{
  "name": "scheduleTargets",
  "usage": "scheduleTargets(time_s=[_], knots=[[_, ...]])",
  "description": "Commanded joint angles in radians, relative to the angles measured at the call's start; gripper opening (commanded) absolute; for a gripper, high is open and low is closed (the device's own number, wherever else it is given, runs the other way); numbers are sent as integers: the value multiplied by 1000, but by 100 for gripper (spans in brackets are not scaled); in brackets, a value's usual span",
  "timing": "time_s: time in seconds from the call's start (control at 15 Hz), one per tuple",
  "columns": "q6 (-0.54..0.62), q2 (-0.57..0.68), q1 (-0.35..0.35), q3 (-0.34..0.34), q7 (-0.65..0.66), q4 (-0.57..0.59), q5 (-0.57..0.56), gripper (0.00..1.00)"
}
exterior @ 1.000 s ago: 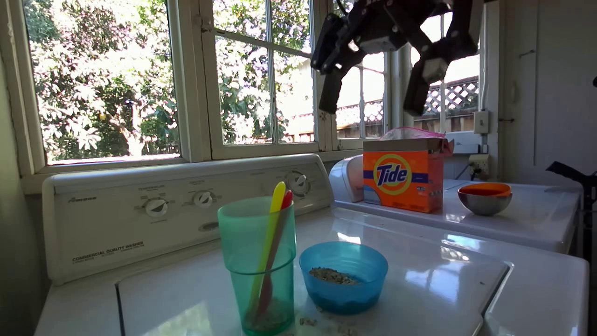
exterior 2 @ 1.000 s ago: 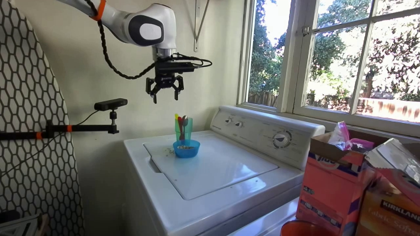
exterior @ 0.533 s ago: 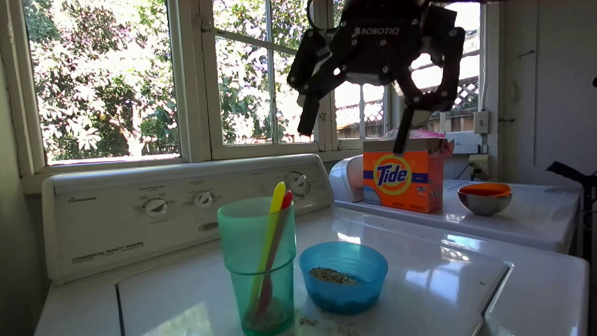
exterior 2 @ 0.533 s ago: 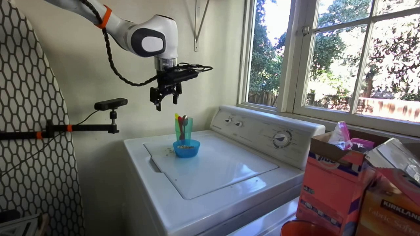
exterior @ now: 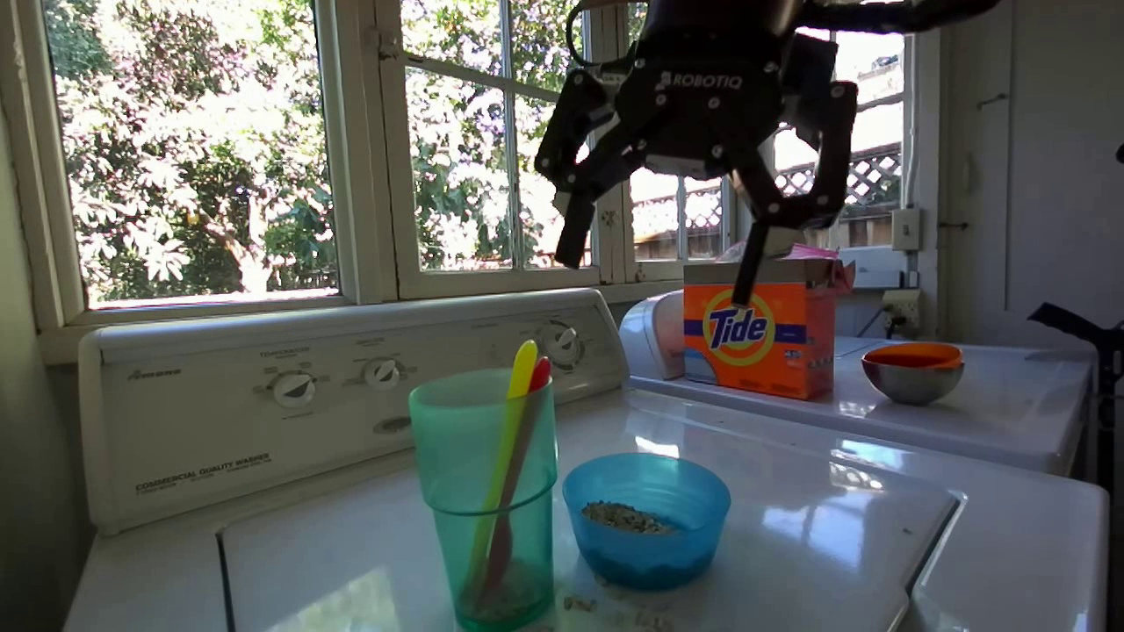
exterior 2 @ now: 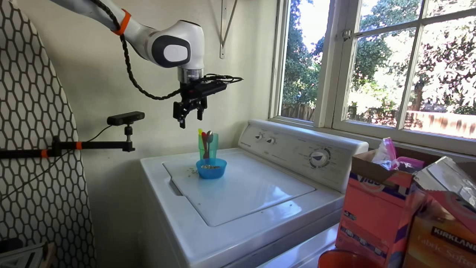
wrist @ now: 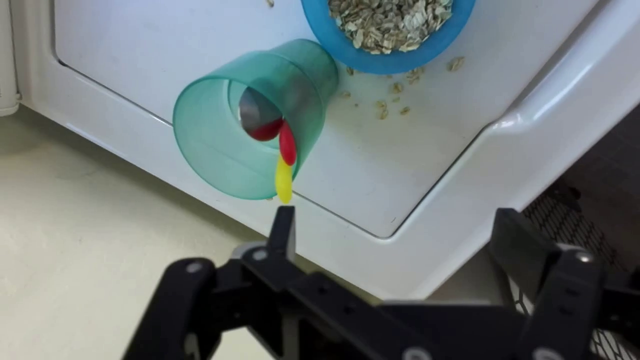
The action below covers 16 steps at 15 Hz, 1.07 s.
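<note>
The green cup (exterior: 461,478) stands upright on the lid (exterior 2: 245,190) of the white washer (exterior 2: 256,227), the biggest thing around it, with a control panel (exterior 2: 295,149) running along one edge. The white robot arm (exterior 2: 195,41) reaches over that lid in an exterior view. On a neighbouring white appliance (exterior: 1010,404) sits an orange Tide box (exterior: 760,360) with a plastic bag (exterior 2: 386,156) poking out of its top, and in an exterior view a Kirkland box (exterior 2: 438,242) is packed close beside it. The black pincer (exterior: 656,283) hangs higher than the cup's rim, its jaws spread wide and holding nothing (in the wrist view one finger (wrist: 281,230) shows just below the cup's mouth, but both exterior views have it clear of the cup). The blue bowl (exterior: 654,562) stands just beside the cup, while a grey bowl (exterior: 913,389) with an orange bowl (exterior: 918,360) nested in it rests near the Tide box. Inside the cup lean a yellow utensil (exterior: 518,386), a red utensil (exterior: 543,375) and a metal spoon (exterior 2: 210,137), its rounded end up. Smallest of all are the pale flakes (wrist: 395,25), heaped in the blue bowl and strewn loosely over the lid near it and the cup.
</note>
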Motion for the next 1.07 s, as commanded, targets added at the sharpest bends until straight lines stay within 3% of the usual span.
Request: scheduleTargets(time_s=[0.0,0.8,1.0], knots=[[20,50,1,17,39,41,4,100],[-9,261,-10,76,210,261,-166,100],[-32,308,-21,80,178,310,-166,98]])
